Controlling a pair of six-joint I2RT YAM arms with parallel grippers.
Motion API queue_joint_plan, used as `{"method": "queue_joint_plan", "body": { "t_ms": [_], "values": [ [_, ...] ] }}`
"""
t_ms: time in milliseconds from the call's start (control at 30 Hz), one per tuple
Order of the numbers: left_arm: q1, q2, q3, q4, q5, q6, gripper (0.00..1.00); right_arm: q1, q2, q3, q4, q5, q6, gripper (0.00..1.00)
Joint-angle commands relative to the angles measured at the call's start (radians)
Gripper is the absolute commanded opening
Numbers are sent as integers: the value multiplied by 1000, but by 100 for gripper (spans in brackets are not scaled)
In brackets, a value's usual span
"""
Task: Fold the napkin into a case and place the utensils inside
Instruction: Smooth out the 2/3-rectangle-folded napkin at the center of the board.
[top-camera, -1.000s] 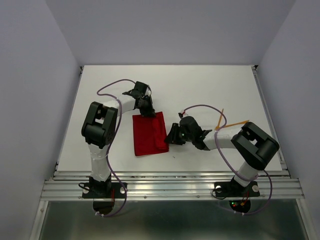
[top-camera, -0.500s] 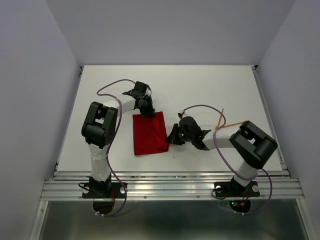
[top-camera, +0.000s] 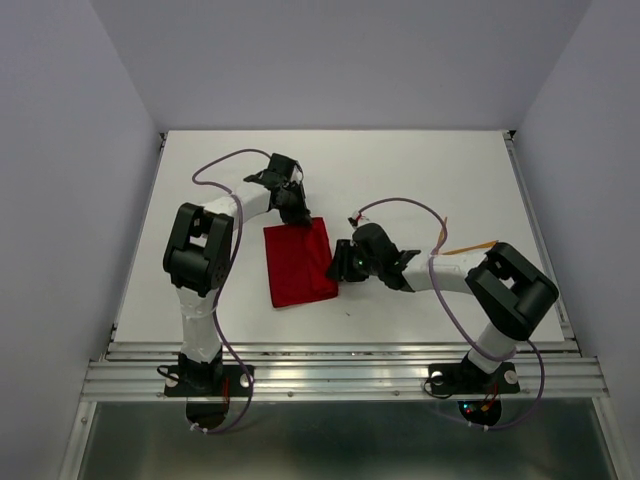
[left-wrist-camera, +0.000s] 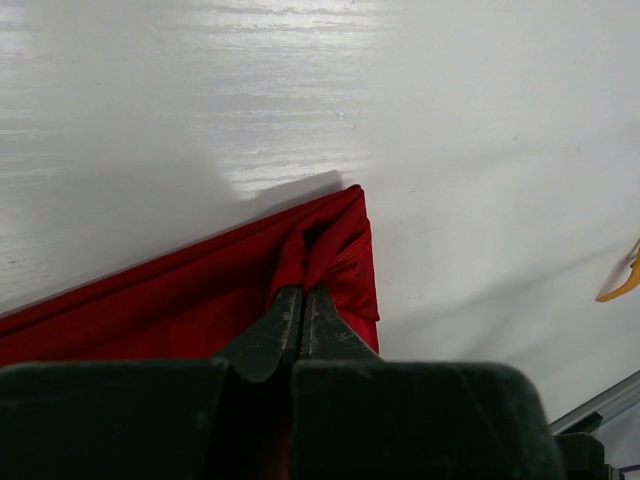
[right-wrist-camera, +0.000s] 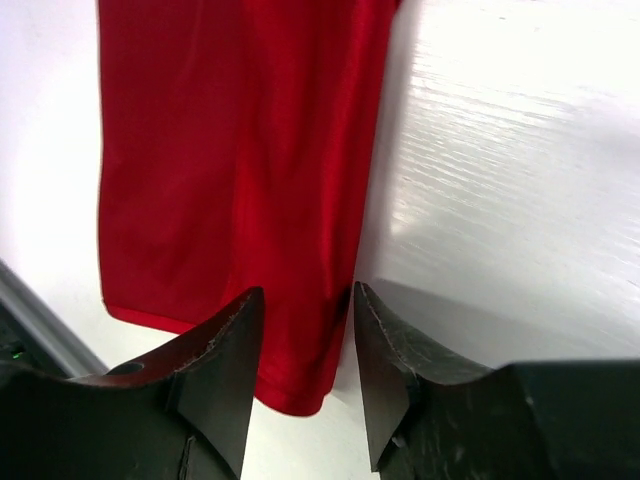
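Observation:
The red napkin (top-camera: 298, 264) lies folded into a tall rectangle at the table's middle. My left gripper (top-camera: 295, 217) is at its far right corner, shut on a pinch of the napkin (left-wrist-camera: 150, 300); in the left wrist view the left gripper (left-wrist-camera: 303, 296) has cloth bunched at its tips. My right gripper (top-camera: 339, 267) is at the napkin's right edge. In the right wrist view the right gripper (right-wrist-camera: 305, 305) stands open, its fingers astride the napkin (right-wrist-camera: 230, 150) edge near the near corner. Two orange utensils (top-camera: 476, 245) lie to the right, behind the right arm.
A purple cable (top-camera: 400, 205) loops over the table above the right arm. The table's metal front rail (top-camera: 340, 365) runs along the near edge. An orange utensil tip (left-wrist-camera: 625, 280) shows at the right edge of the left wrist view.
My right gripper closed on the napkin's right edge, then opened again and shifted slightly farther along it. The left gripper pulled the far corner a little away, still shut.

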Motion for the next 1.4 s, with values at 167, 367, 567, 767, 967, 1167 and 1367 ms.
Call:
{"method": "queue_joint_plan", "body": {
  "t_ms": [167,367,567,767,967,1167,1367],
  "values": [
    [11,27,67,-50,-9,44,0,33,-96,-34,-47,27,-2,48],
    [14,41,84,-57,-2,61,0,33,-121,-85,-4,41,51,49],
    [20,56,83,-55,6,66,0,33,-92,-90,38,35,77,49],
    [25,59,86,-52,8,63,0,33,-69,-77,45,16,63,49],
    [29,59,92,-50,6,60,0,33,-56,-65,21,19,38,43],
    [32,75,92,-47,6,60,0,33,-69,-80,19,35,44,41],
    [34,86,92,-46,9,63,0,33,-93,-105,33,67,71,46]
  ]
}}
